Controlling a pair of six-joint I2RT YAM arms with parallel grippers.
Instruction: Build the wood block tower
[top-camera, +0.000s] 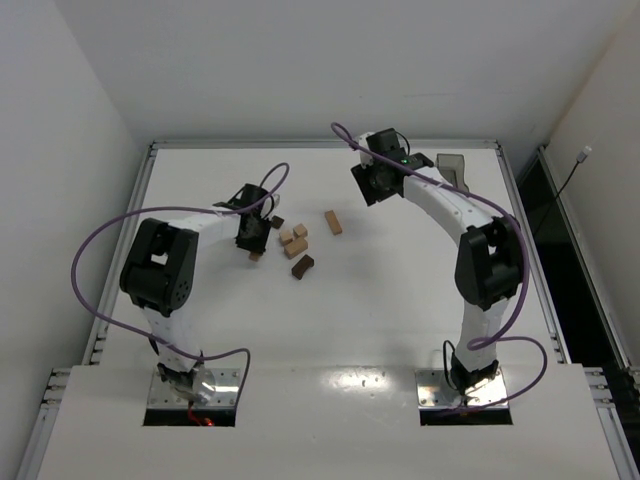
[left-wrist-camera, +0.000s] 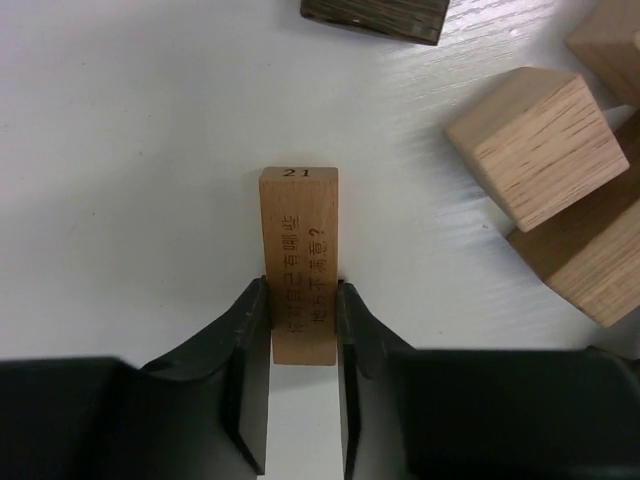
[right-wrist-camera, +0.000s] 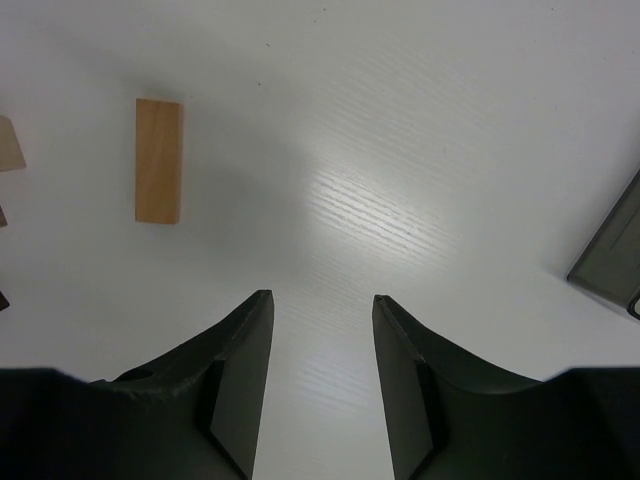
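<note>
Tan bar marked 21, seemingly flat on worktop, clamped in left pincer; right pincer half-open, empty.

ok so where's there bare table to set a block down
Bare table between the lone tan bar and the grey tray, and across the near half. Crowded around the block cluster by the left hand, shut on a tan block.

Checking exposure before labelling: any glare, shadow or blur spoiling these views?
Right wrist: a glare patch on the white table, the plain tan bar crisp beside a soft shadow. Left wrist: the engraved tan bar sharp, lettering legible. Top external: even light, wood blocks small.
</note>
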